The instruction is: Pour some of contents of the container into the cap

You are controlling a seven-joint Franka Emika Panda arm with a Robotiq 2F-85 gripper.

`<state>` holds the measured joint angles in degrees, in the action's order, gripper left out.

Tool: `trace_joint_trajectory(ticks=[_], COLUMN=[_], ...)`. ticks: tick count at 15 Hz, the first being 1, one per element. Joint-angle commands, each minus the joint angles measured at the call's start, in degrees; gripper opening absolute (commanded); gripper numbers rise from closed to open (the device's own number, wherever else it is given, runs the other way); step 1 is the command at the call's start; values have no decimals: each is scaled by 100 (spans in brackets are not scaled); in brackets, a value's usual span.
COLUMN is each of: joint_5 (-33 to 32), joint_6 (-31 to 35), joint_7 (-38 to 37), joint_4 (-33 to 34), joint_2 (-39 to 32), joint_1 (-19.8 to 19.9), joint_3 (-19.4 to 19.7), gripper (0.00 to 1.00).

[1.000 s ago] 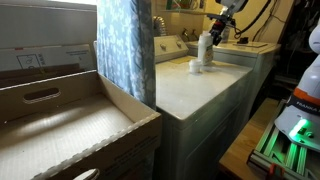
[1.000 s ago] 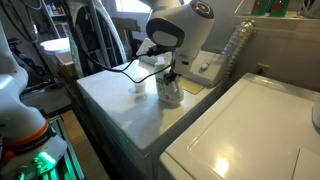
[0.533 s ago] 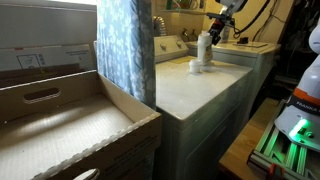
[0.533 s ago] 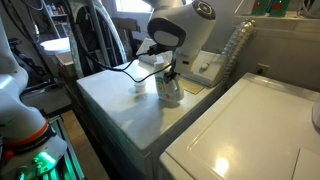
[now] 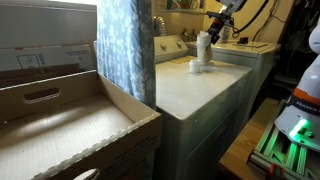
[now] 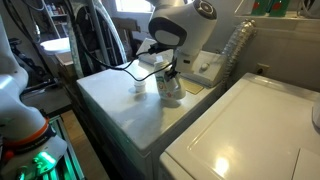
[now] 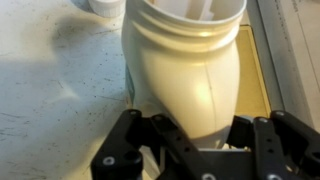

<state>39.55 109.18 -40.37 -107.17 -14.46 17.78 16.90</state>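
The container (image 7: pixel 190 60), a white plastic bottle with an open mouth, is held just above the white machine top (image 5: pixel 190 90). It shows in both exterior views (image 5: pixel 204 47) (image 6: pixel 171 90). My gripper (image 7: pixel 190 135) is shut on it and also shows in both exterior views (image 5: pixel 211 38) (image 6: pixel 168 74). The cap (image 7: pixel 105 6), a small white cup, stands on the top close beside the bottle, apart from it. It shows in both exterior views too (image 5: pixel 196 68) (image 6: pixel 139 88). The bottle's label is visible.
A second white appliance lid (image 6: pixel 250 135) adjoins the machine top. A control panel (image 6: pixel 208 68) and a ribbed hose (image 6: pixel 236 42) stand behind the bottle. A blue patterned curtain (image 5: pixel 125 45) and an open cardboard box (image 5: pixel 60 125) are nearby.
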Motion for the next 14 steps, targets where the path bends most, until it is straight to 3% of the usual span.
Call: trace_joint_trajectory(ticks=[1, 14], joint_5=[237, 496], joint_6=[-403, -755], joint_7=[60, 176], joint_4=[296, 474], joint_2=[39, 49], joint_1=[145, 206], joint_3=[14, 9], gripper=[0, 0])
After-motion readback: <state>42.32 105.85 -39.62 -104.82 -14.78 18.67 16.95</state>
